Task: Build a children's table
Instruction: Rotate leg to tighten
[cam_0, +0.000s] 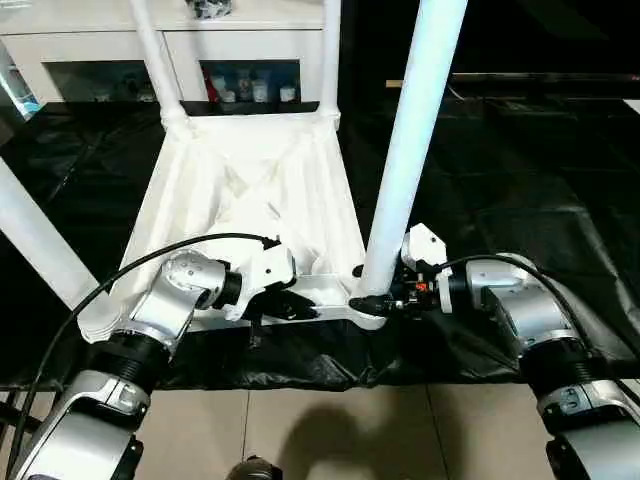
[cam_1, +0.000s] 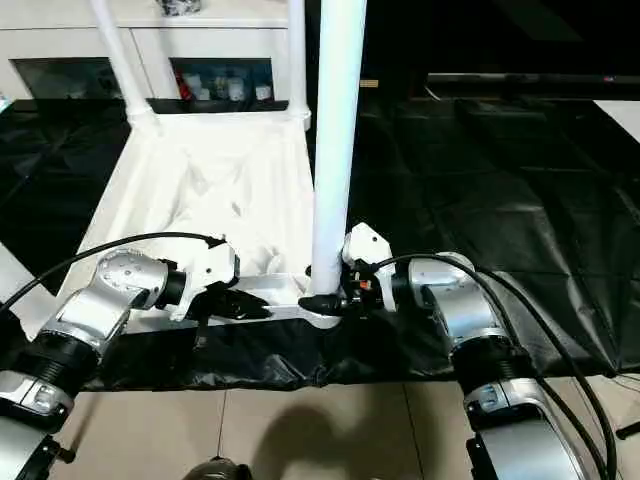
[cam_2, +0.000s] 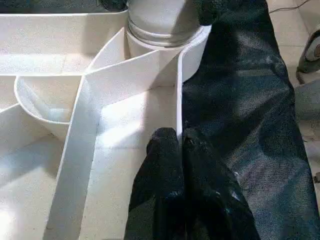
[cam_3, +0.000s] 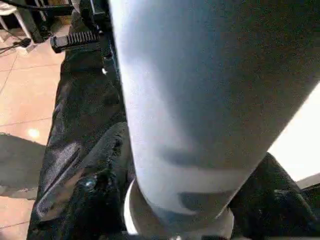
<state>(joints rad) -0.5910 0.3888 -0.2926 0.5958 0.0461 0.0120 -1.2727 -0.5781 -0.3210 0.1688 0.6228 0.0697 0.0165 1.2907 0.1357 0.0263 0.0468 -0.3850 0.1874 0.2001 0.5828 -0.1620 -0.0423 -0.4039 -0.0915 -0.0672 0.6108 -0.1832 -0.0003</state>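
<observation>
Upside-down tabletop (cam_0: 250, 190) lying on the black sheet (cam_0: 520, 200), ribs up, legs standing in its sockets. Near-right leg (cam_0: 405, 150) upright in the 5 o'clock corner socket.

Left pincer (cam_2: 177, 150) pinched shut on the thin near rim, at 6 o'clock of the top. Right pincer (cam_0: 372, 302) straddling the leg's base, fingers (cam_3: 100, 200) either side; firm clamp or loose, cannot tell.

Risks, as judged:
- Leg perhaps not fully seated; letting go early could tip it.
- Twisting or pushing sideways could drag the top across the slick sheet.
- Thin rim could slip from the left pinch.
</observation>
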